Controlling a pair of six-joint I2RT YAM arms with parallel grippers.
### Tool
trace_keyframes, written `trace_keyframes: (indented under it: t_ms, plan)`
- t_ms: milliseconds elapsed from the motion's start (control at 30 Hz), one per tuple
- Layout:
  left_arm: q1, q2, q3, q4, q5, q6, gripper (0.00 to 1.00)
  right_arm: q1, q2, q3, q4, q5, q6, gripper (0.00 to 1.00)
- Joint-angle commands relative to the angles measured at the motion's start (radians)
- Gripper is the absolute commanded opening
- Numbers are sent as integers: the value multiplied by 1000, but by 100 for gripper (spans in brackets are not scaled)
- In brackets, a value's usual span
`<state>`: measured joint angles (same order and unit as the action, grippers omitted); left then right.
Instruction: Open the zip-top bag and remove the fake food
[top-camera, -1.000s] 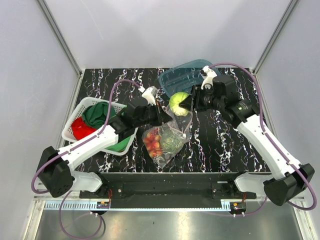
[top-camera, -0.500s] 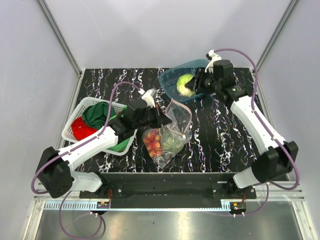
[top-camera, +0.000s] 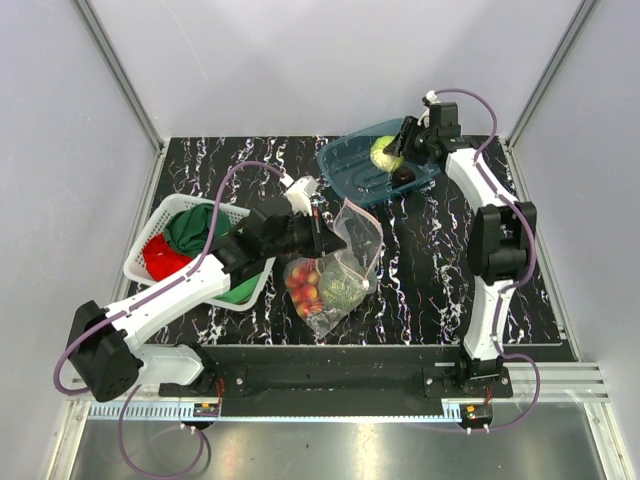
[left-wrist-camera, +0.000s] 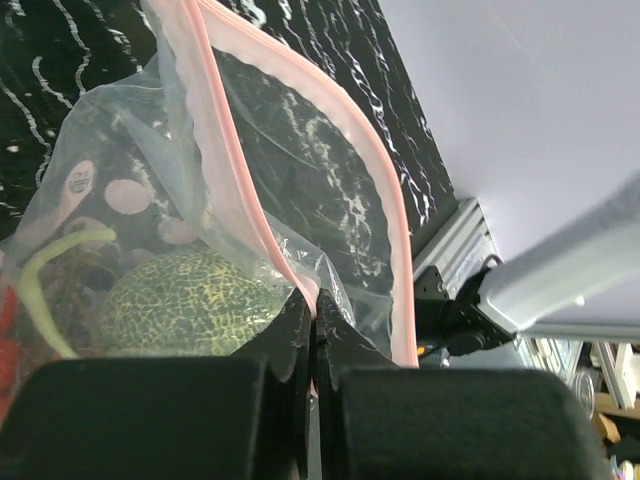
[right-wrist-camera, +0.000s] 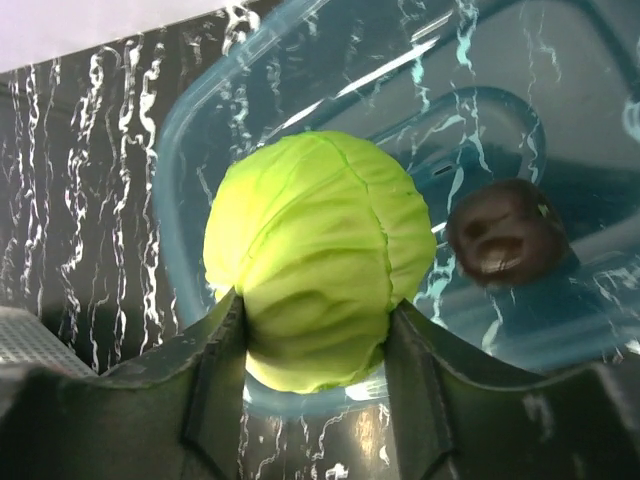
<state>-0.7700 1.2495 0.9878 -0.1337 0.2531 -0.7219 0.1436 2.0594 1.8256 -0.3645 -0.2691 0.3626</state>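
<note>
While my left gripper (left-wrist-camera: 312, 302) is pinching one lip of the clear zip-top plastic bag with the pink seal strip (top-camera: 345, 262), I'm holding its mouth open mid-table, netted melon and red pieces inside. Over on the right, my right gripper (right-wrist-camera: 315, 330) is clamping the round yellow-green fake cabbage (right-wrist-camera: 320, 255) above the translucent blue plastic tray (top-camera: 345, 170). I'm planning on lowering it beside the dark round fruit (right-wrist-camera: 505, 232) before letting go, so it isn't rolling out.
</note>
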Motion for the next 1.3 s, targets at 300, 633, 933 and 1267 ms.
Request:
trace_keyframes:
  t_ms: [300,633,933,1267]
  plan:
    - [-35,-25,86,11,37,53,0,-35,240,350,-209,-87,59,100]
    - [-40,-15,144,-21,15,53,0,-33,165,413,-428,13,-2,100]
    - [-40,10,203,-67,-24,56,0,25,-288,-130,-249,-65,124,98]
    - [-60,48,219,-73,-69,45,0,195,-764,-423,-280,-13,84,71]
